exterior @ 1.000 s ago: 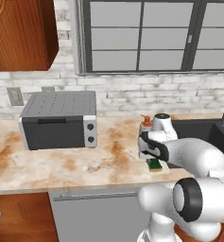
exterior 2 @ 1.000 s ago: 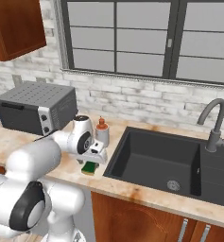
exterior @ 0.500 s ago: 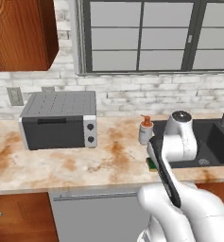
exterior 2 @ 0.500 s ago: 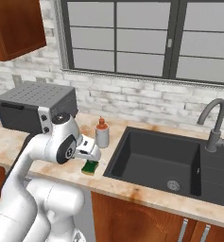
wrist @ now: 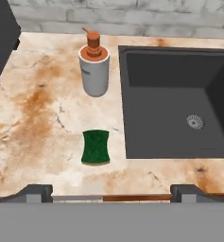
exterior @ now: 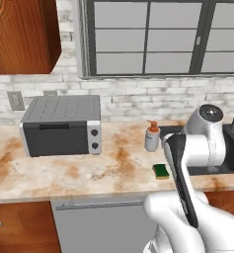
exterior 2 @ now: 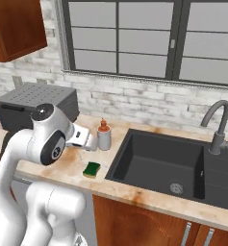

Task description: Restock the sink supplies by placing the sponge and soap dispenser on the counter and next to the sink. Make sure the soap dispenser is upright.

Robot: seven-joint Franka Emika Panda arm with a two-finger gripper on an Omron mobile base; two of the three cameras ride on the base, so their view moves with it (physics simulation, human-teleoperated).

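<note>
The green sponge [wrist: 95, 147] lies flat on the beige counter [wrist: 33, 123], a little left of the black sink [wrist: 175, 108]. Behind it the soap dispenser [wrist: 94, 68] stands upright with its orange-brown pump on top, also close to the sink's left rim. My gripper [wrist: 112, 193] hangs above the counter's front edge, open, with nothing between its fingertips [wrist: 35, 192]. From the right base view, the sponge [exterior 2: 92, 169] and the dispenser [exterior 2: 104, 137] sit left of the sink [exterior 2: 158, 163], and my gripper [exterior 2: 89, 141] is raised beside the dispenser.
A grey toaster oven [exterior: 61, 124] stands on the counter [exterior: 64, 170] to the left. The grey faucet [exterior 2: 219, 126] rises behind the sink's right part. White brick wall and windows back the counter. A wooden cabinet [exterior: 19, 34] hangs at upper left.
The arm has lifted and drawn back from the sponge, which stays flat on the counter. The jaws have spread a little wider. The dispenser has not moved.
</note>
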